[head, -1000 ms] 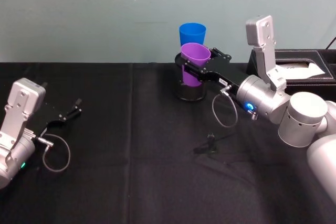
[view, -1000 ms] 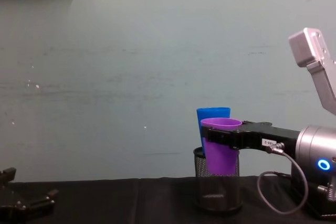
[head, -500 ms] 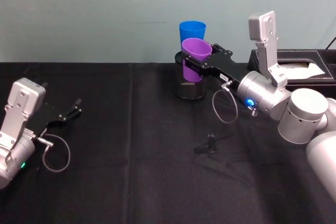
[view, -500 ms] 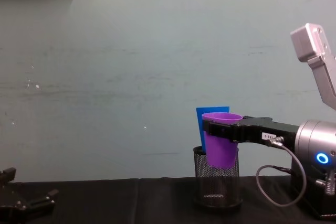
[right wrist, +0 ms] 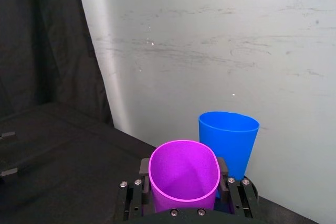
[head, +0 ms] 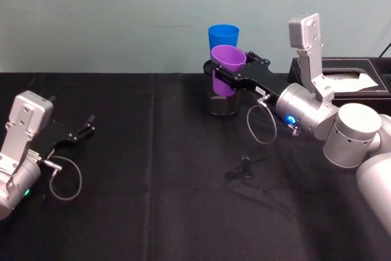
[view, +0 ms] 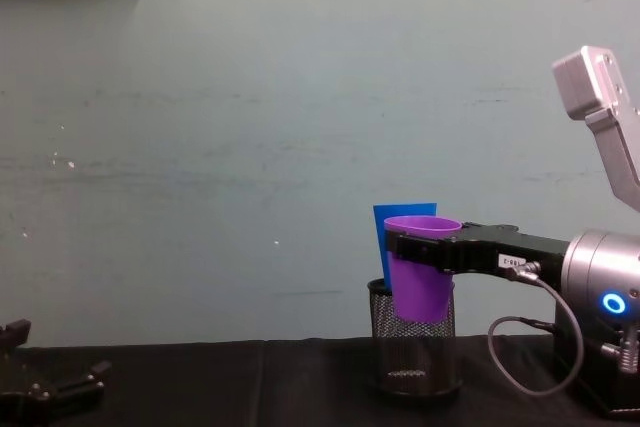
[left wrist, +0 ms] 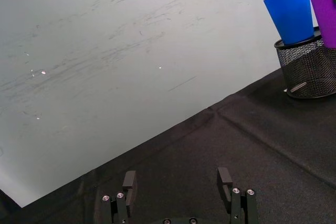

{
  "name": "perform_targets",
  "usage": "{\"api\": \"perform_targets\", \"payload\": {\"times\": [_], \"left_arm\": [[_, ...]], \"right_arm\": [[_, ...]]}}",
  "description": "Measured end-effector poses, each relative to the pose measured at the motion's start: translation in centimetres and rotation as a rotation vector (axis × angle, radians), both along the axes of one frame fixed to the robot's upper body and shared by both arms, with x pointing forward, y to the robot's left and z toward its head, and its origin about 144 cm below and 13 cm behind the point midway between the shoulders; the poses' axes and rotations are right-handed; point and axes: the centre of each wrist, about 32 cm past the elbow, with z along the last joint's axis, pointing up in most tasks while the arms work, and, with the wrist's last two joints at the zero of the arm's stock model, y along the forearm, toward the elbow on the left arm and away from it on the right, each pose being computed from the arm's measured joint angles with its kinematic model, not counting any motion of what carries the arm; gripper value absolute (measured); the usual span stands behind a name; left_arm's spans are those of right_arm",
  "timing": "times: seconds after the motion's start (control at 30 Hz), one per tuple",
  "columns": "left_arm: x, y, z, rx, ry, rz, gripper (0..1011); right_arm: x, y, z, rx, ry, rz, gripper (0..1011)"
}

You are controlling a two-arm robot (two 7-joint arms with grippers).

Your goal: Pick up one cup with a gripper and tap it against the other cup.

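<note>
Between the clamped fingers [right wrist: 145, 167] of the right gripper [head: 231, 71], the purple cup [head: 228, 57] hangs near upright, pinched just under its rim, where the taper should stop a light, stiff, slippery tumbler sliding through. Just beyond the fingertips stands the blue cup [head: 223, 35] in a wire-mesh pen holder [head: 221, 107]. The right arm reaches out level over the bench [head: 153, 200], while the left gripper [head: 87, 125] lies parked well aside, fingers apart.
</note>
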Motion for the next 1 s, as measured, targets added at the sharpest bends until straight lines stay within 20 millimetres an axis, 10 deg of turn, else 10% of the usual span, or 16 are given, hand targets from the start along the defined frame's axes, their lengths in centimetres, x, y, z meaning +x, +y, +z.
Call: {"api": "perform_targets", "payload": {"times": [1.0], "left_arm": [[0.00, 0.00, 0.00, 0.000, 0.000, 0.000, 1000]], "right_arm": [[0.03, 0.00, 0.01, 0.000, -0.001, -0.001, 717]]}}
